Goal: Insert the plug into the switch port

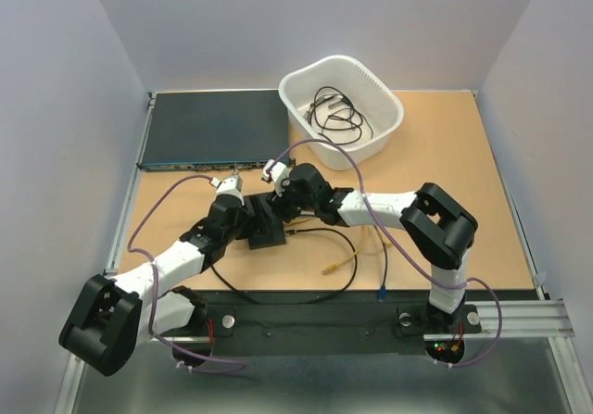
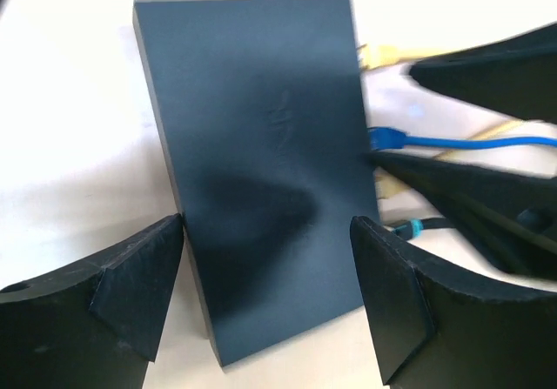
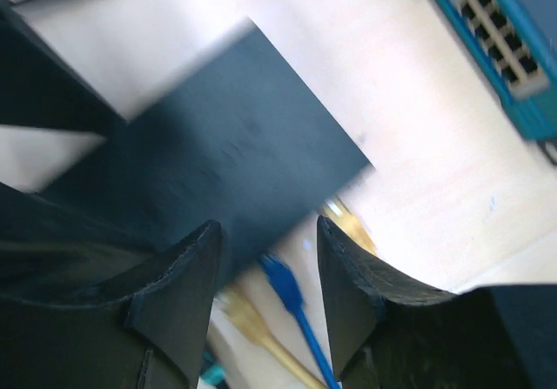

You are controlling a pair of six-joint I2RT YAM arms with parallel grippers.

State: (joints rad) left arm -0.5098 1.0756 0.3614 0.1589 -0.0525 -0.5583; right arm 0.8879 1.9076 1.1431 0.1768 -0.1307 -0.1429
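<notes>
Small matte-black switch box (image 1: 268, 238) lay flat on the wooden table (image 1: 454, 164), centre-left, in front of the wide rack unit (image 1: 213, 127) and well apart from it. Left gripper (image 2: 268, 232) stood wide open, one finger (image 2: 139, 293) on each side of the box's near end, just beside its long edges. Contact could not be made out, and nothing was clamped. Right gripper (image 3: 268, 232) faced the box from the opposite side with jaws parted about halfway and holding nothing. The blue plug (image 3: 280, 278) showed in the gap below its fingertips. In the left wrist view the plug's tip met the right-hand edge of the box, between the two right fingers. The sockets were hidden, so whether it sat in a switch port could not be told. Yellow plugs (image 2: 383, 54) and a black cable with a teal boot (image 2: 413, 227) lay at the same edge. A white basket (image 1: 384, 99) holding coiled black cables (image 1: 335, 118) stood back right.
</notes>
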